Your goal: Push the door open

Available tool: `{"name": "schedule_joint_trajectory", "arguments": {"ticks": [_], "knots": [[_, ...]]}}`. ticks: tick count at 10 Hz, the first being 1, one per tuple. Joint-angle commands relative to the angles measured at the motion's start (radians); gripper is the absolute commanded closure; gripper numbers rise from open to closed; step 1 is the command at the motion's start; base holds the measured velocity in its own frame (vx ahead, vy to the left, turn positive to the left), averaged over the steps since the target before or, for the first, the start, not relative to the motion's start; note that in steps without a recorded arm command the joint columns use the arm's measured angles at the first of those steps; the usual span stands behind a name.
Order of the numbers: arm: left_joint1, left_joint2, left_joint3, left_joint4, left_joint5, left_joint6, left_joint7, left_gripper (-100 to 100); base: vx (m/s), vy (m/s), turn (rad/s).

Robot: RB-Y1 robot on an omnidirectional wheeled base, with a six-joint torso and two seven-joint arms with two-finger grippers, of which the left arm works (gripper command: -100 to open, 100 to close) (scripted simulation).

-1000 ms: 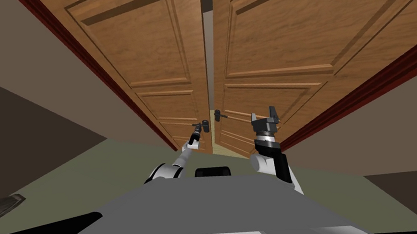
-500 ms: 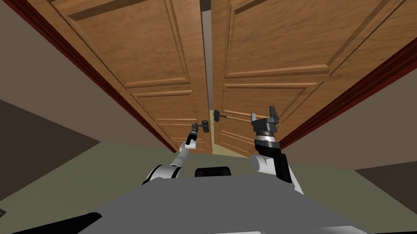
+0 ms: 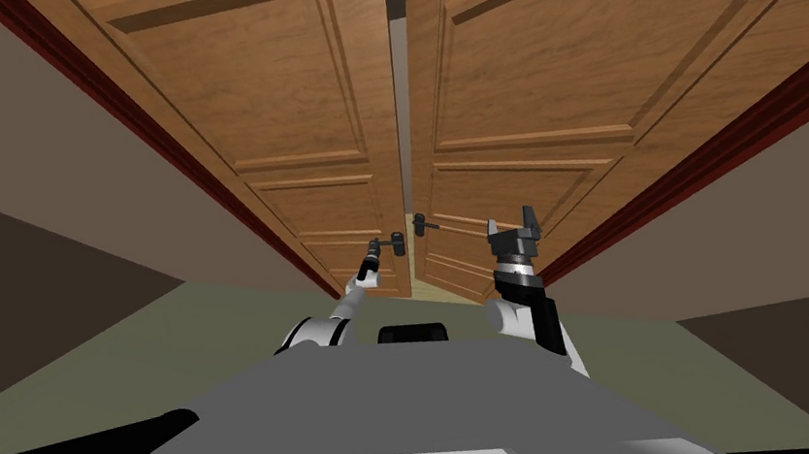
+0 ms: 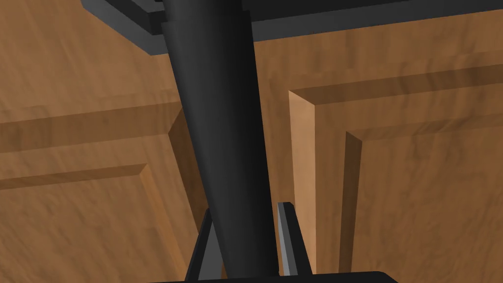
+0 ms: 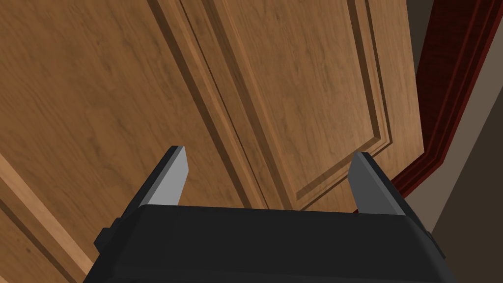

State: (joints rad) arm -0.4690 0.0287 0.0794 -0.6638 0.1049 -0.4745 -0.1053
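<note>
Far left, wooden left door (image 3: 279, 108), ajar by a narrow gap (image 3: 396, 93). Left gripper (image 4: 245, 209) clamped on its dark handle (image 4: 216, 123). Right of the gap, right door (image 3: 546, 54). Near it, right gripper (image 5: 267, 155), spread wide apart.

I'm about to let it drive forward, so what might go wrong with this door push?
1. The left gripper is clamped on the left door handle; as the left door leaf swings, the thin fingers may slip or twist.
2. The open right gripper points at the right door leaf; it could catch the panel moulding.
</note>
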Motion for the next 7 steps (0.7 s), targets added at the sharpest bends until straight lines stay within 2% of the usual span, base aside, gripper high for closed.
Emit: {"name": "schedule_joint_trajectory", "arguments": {"ticks": [1,2,7], "knots": [[0.019,0.029,0.036,-0.026,0.01,0.0,-0.012,100,0.011,0.013,-0.109],[0.02,0.034,0.052,-0.026,0.014,-0.002,-0.021,100,0.023,0.035,-0.132],[0.02,0.034,0.052,-0.016,0.014,-0.002,-0.021,100,0.008,0.007,-0.003]]}}
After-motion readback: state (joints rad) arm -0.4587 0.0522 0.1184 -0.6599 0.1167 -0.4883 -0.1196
